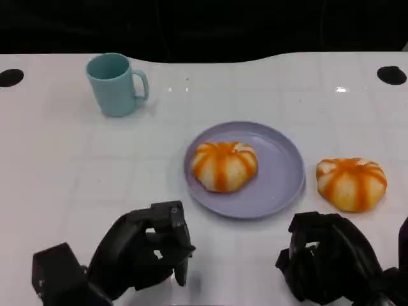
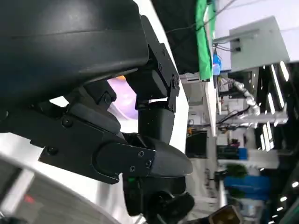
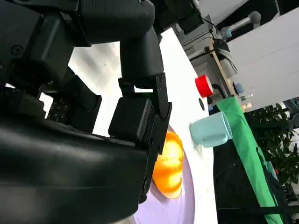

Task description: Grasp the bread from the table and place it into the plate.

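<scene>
- White tabletop (image 1: 64, 191) carries every item; its far edge meets a dark background.
- Plate (image 1: 284, 172), lilac, sits near the middle of the table. One bread roll (image 1: 224, 166), white with orange stripes, already lies inside it, on the side toward the robot's left.
- Second bread roll (image 1: 352, 183), same markings, lies on the bare table just beside the plate's rim on the robot's right, apart from it.
- Teal mug (image 1: 116, 84) stands upright toward the far left corner, well apart from the plate; no part in the task.
- Left hand (image 1: 150, 245) hovers over the near edge, fingers curled inward, holding nothing.
- Right hand (image 1: 325, 255) sits at the near right edge, just short of the loose roll, fingers curled, nothing held and no contact with the roll.
- Assessment: one roll appears placed; the roll on the table remains to be grasped, lifted over the rim and set down. The right hand looks best positioned for it.
</scene>
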`<state>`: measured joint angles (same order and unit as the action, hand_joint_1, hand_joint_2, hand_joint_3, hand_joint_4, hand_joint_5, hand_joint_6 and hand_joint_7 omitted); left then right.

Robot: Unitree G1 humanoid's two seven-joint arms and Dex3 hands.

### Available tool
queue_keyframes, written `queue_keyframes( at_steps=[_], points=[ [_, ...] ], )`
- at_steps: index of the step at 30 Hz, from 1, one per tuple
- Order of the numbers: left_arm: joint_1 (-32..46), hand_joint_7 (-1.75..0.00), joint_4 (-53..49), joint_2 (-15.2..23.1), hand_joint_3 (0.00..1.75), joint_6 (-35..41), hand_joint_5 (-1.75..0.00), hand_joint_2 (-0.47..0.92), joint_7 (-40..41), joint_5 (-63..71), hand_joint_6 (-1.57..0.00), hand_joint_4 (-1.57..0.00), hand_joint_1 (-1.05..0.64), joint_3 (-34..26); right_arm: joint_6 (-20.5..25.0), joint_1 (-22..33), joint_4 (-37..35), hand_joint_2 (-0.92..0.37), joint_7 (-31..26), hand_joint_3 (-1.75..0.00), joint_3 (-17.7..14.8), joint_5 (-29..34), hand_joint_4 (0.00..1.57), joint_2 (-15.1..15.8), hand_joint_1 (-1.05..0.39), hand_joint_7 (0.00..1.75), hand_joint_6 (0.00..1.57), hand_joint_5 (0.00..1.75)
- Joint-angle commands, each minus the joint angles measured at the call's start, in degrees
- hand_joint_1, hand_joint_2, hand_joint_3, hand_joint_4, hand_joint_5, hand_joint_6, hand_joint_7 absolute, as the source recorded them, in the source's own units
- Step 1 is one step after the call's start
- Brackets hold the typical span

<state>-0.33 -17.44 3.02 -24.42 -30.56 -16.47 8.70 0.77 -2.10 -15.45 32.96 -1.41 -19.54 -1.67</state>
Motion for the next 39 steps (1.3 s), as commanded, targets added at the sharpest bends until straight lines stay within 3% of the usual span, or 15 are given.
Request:
queue_keyframes(
  at_steps=[1,13,39],
  points=[
    [1.6,-1.67,0.7,-0.2,0.36,0.2,-1.75,0.92,-0.9,-0.5,-0.86,-1.03,-0.79,-1.2,0.1,0.6,1.2,-0.03,-0.6,-1.47,0.2,0.2,1.46,0.7,-1.05,0.97,1.57,1.45],
    [3.8,-1.68,3.2,-1.7,0.29,8.7,-1.75,0.92,-3.1,-3.7,-0.89,-1.04,-0.75,-1.9,-0.2,0.4,0.8,-0.03,-0.2,-1.45,0.0,-0.2,1.46,0.9,-1.05,0.96,1.57,1.45],
    [0.5,-1.63,-2.2,-3.2,0.23,10.7,-1.75,0.92,-8.2,-4.3,-0.9,-1.03,-0.77,-4.7,-2.2,-1.3,-2.7,-0.05,1.0,-1.45,-0.4,0.0,1.49,1.2,-1.05,1.01,1.57,1.43]
  ],
)
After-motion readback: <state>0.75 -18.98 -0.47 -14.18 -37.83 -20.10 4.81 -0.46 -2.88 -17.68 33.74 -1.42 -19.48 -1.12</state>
